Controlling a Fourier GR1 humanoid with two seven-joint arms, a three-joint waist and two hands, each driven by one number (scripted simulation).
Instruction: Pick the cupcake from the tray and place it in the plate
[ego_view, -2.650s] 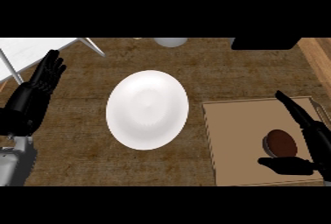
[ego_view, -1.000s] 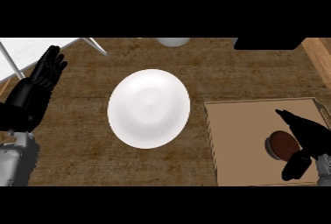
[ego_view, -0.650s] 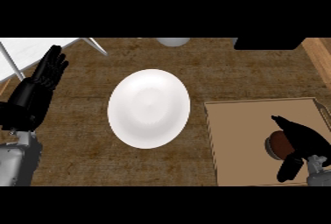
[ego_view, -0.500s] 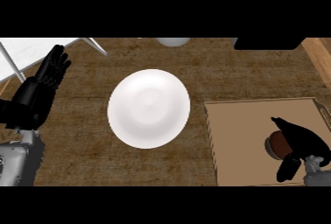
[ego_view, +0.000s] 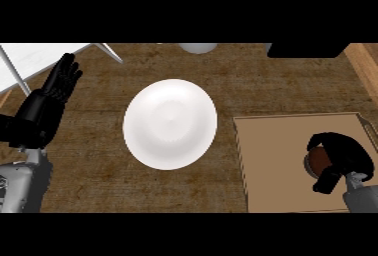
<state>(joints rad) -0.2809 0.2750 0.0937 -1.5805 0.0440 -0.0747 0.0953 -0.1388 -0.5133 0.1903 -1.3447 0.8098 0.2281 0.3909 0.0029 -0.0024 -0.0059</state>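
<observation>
The cupcake, brown-topped, sits on the tan tray at the right. My right hand covers most of it, fingers curled over its top and right side and the thumb hanging down below. The white plate lies in the middle of the wooden counter, left of the tray, with nothing on it. My left hand rests open at the left edge, fingers straight and pointing up.
A white round object shows at the counter's far edge. A black item sits at the top right. White surface with thin rails fills the top left corner. A wooden strip runs along the right.
My right hand has come down over the cupcake and its fingers have curled round it. The left hand and the plate stay as they were.
</observation>
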